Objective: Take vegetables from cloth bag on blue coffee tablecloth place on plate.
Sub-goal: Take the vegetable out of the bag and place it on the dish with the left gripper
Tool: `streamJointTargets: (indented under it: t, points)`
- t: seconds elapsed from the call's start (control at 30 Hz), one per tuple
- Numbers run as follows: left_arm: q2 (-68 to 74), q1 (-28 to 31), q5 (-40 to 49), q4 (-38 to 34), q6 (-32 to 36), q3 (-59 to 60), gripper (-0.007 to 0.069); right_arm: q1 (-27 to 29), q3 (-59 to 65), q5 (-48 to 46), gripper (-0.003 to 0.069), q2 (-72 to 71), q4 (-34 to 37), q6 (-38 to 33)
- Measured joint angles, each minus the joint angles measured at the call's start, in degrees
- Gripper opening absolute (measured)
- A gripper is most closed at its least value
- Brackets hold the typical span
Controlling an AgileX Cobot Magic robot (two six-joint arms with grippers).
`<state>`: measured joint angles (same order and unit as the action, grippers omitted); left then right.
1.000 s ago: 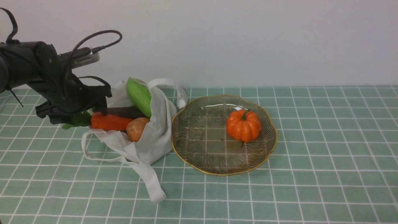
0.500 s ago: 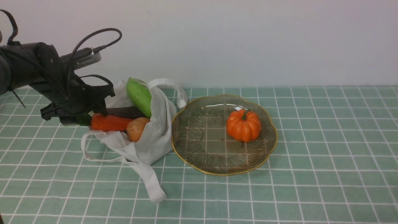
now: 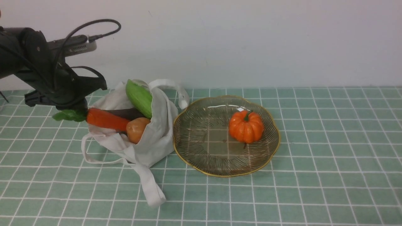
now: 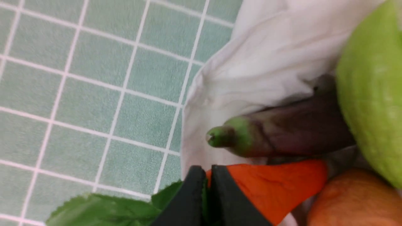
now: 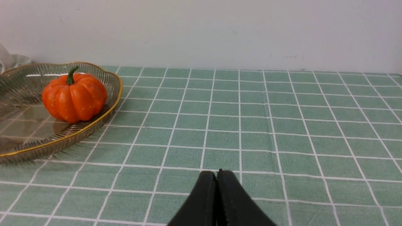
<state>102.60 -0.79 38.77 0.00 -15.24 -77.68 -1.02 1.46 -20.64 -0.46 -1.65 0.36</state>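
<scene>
The left gripper (image 4: 206, 175) pinches the smooth orange carrot (image 3: 105, 119) at its leafy crown, its tapered tip hidden in the soft cloth bag (image 3: 160, 135) beside the ribbed glass plate (image 3: 191, 147); the right gripper (image 5: 216, 177) is closed, empty.

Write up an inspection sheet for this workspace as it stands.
Surface: blue coffee tablecloth lies flat, white grid.
Job's things: cloth bag slumped to the left of the plate. The carrot sticks partly out of the bag; the gourd, eggplant and potato are in it. A pumpkin sits on the plate.
Clutter: nothing seen.
Grippers: left gripper has its jaws shut on the carrot at the leafy end. Right gripper has its jaws shut, holding nothing, above bare cloth.
Cables: black cable loops above the left wrist, apart from the bag.
Surroundings: plain white wall behind.
</scene>
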Motion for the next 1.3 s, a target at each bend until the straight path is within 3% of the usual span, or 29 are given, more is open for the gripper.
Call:
streamJointTargets:
  t: [0.3,0.63,0.9,1.3]
  points:
    - [-6.4,-1.3,3.6,-0.5,4.6,-1.2,-0.0008,0.0,0.0,0.0,-0.0015,0.0,0.0,0.0]
    - [-9.1,-14.5,14.9,-3.4,9.3,-19.0,-0.0008,0.0,0.0,0.0,-0.0015,0.0,0.0,0.0]
    - [-1.5,-25.9,14.4,-3.8,9.9,-21.1,-0.0008,0.0,0.0,0.0,-0.0015,0.0,0.0,0.0]
    - [11.3,-28.3,7.9,-5.0,9.9,-21.2,-0.0007,0.0,0.0,0.0,-0.0015,0.0,0.0,0.0]
